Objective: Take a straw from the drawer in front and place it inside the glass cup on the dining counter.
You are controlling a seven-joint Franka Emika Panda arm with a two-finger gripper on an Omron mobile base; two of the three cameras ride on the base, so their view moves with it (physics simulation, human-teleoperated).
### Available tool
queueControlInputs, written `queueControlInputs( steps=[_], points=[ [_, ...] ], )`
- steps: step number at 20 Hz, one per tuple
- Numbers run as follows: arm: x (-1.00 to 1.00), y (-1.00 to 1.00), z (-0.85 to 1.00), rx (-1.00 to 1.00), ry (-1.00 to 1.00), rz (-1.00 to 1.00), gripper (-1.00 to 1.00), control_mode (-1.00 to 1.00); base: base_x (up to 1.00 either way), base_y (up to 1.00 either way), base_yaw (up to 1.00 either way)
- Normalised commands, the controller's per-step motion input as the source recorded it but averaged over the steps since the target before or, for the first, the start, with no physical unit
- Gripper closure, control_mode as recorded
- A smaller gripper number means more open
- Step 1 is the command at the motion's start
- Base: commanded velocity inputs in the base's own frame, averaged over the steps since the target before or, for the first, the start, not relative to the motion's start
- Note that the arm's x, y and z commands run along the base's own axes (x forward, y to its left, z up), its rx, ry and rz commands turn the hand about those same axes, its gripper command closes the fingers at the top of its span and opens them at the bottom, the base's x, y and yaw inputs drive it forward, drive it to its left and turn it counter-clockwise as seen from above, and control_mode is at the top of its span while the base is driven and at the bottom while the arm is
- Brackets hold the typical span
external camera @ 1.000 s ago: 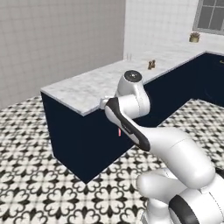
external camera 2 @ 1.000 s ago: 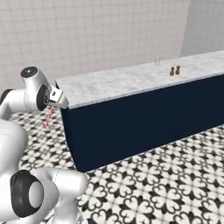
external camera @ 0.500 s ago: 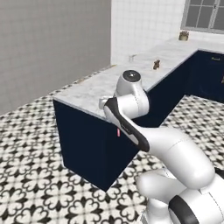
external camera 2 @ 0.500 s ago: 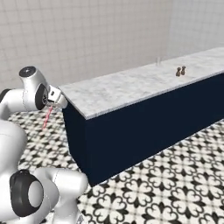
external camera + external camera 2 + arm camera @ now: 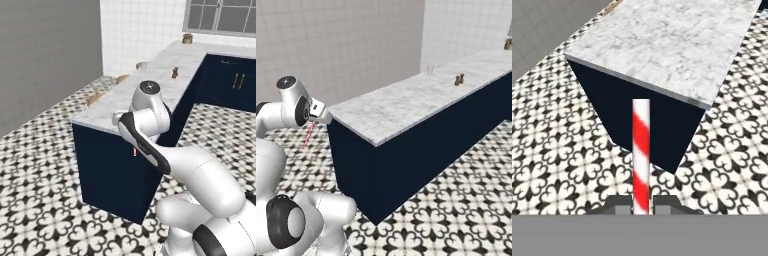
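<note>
The straw [image 5: 641, 150], striped red and white, stands between my gripper's [image 5: 642, 205] fingertips, which are shut on its upper end. From the right base view the gripper [image 5: 315, 121] hovers just off the near left corner of the dining counter [image 5: 401, 102], and the straw [image 5: 307, 137] slants down from it toward the floor. The glass cup [image 5: 430, 69] stands far along the marble top near its far edge. In the left base view my arm covers the hand; only the straw's tip [image 5: 134, 152] pokes out against the counter's [image 5: 100, 112] navy base.
Two brown shakers [image 5: 459, 79] [image 5: 175, 73] stand on the dining counter to the right of the cup. Round brown stool tops [image 5: 122, 78] line its far side. A tiled-back worktop with navy cabinets [image 5: 235, 80] runs along the rear. Patterned floor [image 5: 572, 150] lies below the hand.
The whole scene has shifted in both base views, so the base has driven; the counter's end corner now sits closer. My gripper still holds the straw.
</note>
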Motion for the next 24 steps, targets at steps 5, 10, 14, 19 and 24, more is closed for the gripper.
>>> queueControlInputs(
  steps=[5,10,14,19,24],
  points=[
    [0.00,0.00,0.00,0.00,0.00,0.00,1.00,1.00,0.15,1.00,-0.37],
    [0.00,0.00,0.00,0.00,0.00,0.00,1.00,1.00,0.11,1.00,-0.37],
    [0.00,0.00,0.00,0.00,0.00,0.00,1.00,1.00,0.07,1.00,-0.37],
    [0.00,0.00,0.00,0.00,0.00,0.00,1.00,1.00,0.08,1.00,-0.38],
    [0.00,0.00,0.00,0.00,0.00,0.00,1.00,1.00,0.09,1.00,-0.39]
  ],
)
